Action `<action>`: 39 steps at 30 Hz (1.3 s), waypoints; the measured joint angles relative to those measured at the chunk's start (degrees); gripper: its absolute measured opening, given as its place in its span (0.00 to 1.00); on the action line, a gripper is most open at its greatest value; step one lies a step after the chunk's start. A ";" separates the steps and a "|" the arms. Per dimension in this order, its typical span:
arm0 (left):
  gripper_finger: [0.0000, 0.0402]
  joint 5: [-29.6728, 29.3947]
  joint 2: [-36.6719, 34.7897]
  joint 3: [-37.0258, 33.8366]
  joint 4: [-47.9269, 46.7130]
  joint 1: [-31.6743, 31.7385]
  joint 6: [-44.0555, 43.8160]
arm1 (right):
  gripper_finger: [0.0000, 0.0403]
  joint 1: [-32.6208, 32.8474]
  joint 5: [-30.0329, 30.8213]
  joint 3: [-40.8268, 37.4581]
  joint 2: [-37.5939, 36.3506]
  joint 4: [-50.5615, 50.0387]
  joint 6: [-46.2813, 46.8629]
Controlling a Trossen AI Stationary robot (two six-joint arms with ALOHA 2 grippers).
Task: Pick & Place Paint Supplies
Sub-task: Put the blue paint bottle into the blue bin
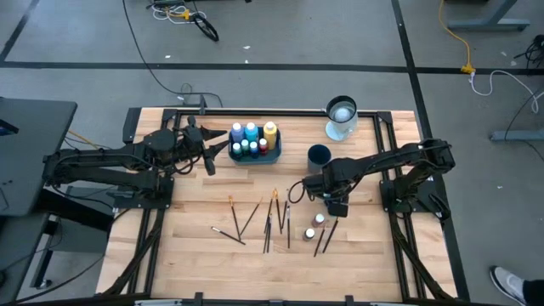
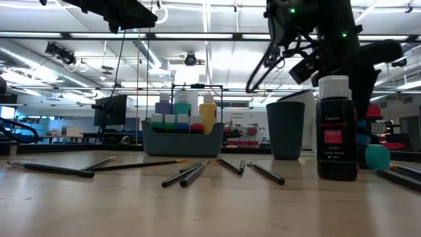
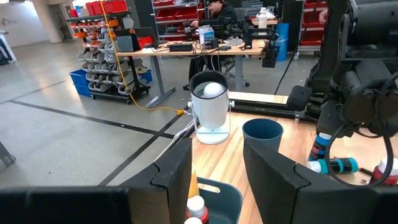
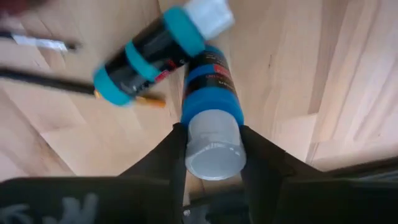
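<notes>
Jaws first: our right gripper [image 4: 211, 146] has its two dark fingers pressed against the sides of an upright paint bottle [image 4: 211, 118] with a blue band and a pale cap, so we call it closed on that bottle. A second bottle [image 4: 158, 50], teal-banded with a white cap, lies on its side just beside the gripped one, touching or nearly touching it; we cannot tell which. From above, this gripper [image 1: 337, 206] sits low over the wooden table [image 1: 187, 246], near the dark blue cup [image 1: 319, 155].

Our left gripper [image 3: 214, 177] holds nothing. Its fingers stand parted with a clear gap, and it hovers at the teal tray [image 1: 255, 153], where several bottles [image 1: 252, 136] already stand upright.

Loose brushes [image 1: 270, 223] lie scattered on the wood between the two arms, some crossing one another. Two more bottle caps [image 1: 315, 225] show just beside the right gripper.

Much is hard to read. From above, the right arm [image 1: 382, 166] covers the gripped bottle entirely. At table height, a black bottle with a white cap [image 2: 336, 128] stands very close to the camera and blocks what lies behind it, and the teal bottom of the lying bottle peeks out beside it. The left wrist camera cuts off the tray [image 3: 227, 199], showing only its rim and a couple of bottle tops. A white mug-like object [image 1: 341, 119] stands at the far edge of the table.
</notes>
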 joint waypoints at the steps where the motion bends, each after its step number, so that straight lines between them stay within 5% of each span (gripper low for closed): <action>1: 0.38 0.00 0.00 0.00 0.00 0.00 0.21 | 0.28 0.11 0.31 1.04 0.12 0.12 0.00; 9: 0.38 0.00 0.00 0.00 -0.14 0.00 0.73 | 0.29 0.68 2.12 15.87 0.06 5.55 -2.35; 19: 0.38 0.00 -0.02 0.00 -0.03 0.00 4.50 | 0.29 -2.96 4.71 27.12 2.36 21.40 -20.12; 28: 0.38 0.00 -0.02 0.00 0.03 0.02 4.64 | 0.29 -11.97 3.84 36.85 13.34 19.26 -39.02; 39: 0.38 -0.02 -0.02 0.00 -0.15 0.02 6.76 | 0.29 -22.85 8.61 37.60 21.43 16.66 -51.07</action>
